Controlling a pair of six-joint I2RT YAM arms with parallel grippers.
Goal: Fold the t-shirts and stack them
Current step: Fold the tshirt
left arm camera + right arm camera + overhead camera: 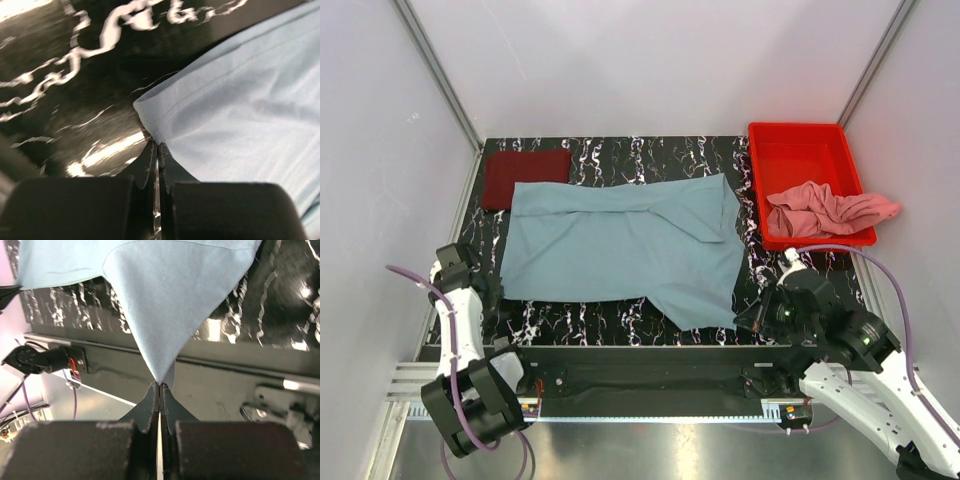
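The grey-blue t-shirt [620, 245] is soft, thin cloth, spread out almost flat in the middle of the counter [620, 150], which is shiny black with white squiggly lines like marble. Its right side has a loose, slanted fold. Touching the shirt's far left corner is the maroon t-shirt [526, 176], folded into a neat dark rectangle. Just right of the grey-blue shirt is the red tray [800, 140], hard plastic with straight walls. The pink t-shirt [825, 210] lies in it, crumpled, with one end hanging over the side away from the grey-blue shirt. The left claw [156, 145] has its two black tips pressed together on the shirt's near left corner. The right claw [160, 385] is pinched tight on the shirt's near right corner, which is pulled into a sharp point.
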